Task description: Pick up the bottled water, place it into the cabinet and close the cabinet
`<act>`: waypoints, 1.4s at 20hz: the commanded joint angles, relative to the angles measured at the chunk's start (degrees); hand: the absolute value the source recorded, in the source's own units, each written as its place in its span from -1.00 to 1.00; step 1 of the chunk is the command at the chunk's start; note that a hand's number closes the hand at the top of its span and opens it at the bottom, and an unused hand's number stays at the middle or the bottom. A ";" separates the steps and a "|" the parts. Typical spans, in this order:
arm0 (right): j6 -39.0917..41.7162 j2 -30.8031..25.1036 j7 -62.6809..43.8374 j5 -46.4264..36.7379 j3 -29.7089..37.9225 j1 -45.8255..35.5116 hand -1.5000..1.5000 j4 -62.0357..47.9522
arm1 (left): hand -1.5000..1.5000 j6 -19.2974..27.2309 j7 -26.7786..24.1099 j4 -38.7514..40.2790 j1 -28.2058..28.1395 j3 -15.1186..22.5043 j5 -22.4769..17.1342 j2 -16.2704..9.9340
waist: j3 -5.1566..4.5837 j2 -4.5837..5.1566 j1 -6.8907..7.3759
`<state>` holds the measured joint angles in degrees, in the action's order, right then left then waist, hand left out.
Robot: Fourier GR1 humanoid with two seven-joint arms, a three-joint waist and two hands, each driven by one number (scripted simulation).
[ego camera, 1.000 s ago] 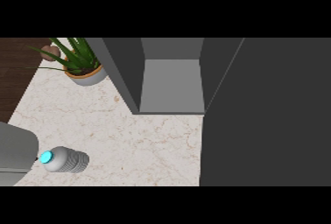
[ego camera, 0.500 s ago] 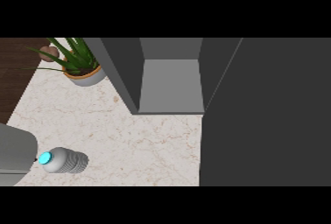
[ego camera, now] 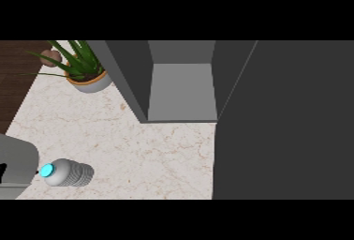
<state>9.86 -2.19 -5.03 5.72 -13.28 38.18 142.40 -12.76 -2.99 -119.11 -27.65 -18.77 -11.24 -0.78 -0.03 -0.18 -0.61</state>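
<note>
Head view showed me the bottled water [ego camera: 67,172] standing upright on the marble counter [ego camera: 145,150] near the lower left, its blue cap close to a grey forearm [ego camera: 14,161] that came in at that edge. I judged we were at the very start: the bottle had not been picked up, and nothing was in the cabinet [ego camera: 181,91], whose grey interior stood open at the top centre. Its door [ego camera: 283,122] seemed to be the large dark panel filling the right side, though from that steep angle I could not be sure.

The next move called for bringing a hand onto the bottle's ribbed body and closing round it before carrying it up and right to the cabinet's opening.

Neither hand was visible. The left forearm was cut off by the frame edge, so its hand and fingers were out of sight, and the right arm did not show at all. A potted plant [ego camera: 86,70] stood at the upper left, well apart from the bottle and just beside the cabinet's left wall.
</note>
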 commanded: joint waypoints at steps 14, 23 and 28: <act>3.42 -3.60 5.63 1.41 -1.90 15.22 -1.00 10.91 | -1.00 -0.90 -20.56 39.26 14.24 -5.87 5.02 -3.97 | -0.05 0.00 -0.58; 3.61 -4.51 7.76 2.53 0.47 14.20 -1.00 8.59 | -1.00 -2.93 -32.55 60.35 22.27 -7.09 7.07 -7.43 | -0.05 0.24 -0.06; 4.39 -3.20 12.37 -1.34 -4.15 17.88 -1.00 6.81 | -1.00 -9.10 -38.93 72.29 25.05 -5.49 7.36 -7.43 | -0.13 0.15 -0.68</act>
<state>14.78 -5.73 9.33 3.87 -15.57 53.78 142.94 -17.78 -38.26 -55.00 -5.23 -24.86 -3.87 -7.16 -0.11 -0.07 -1.16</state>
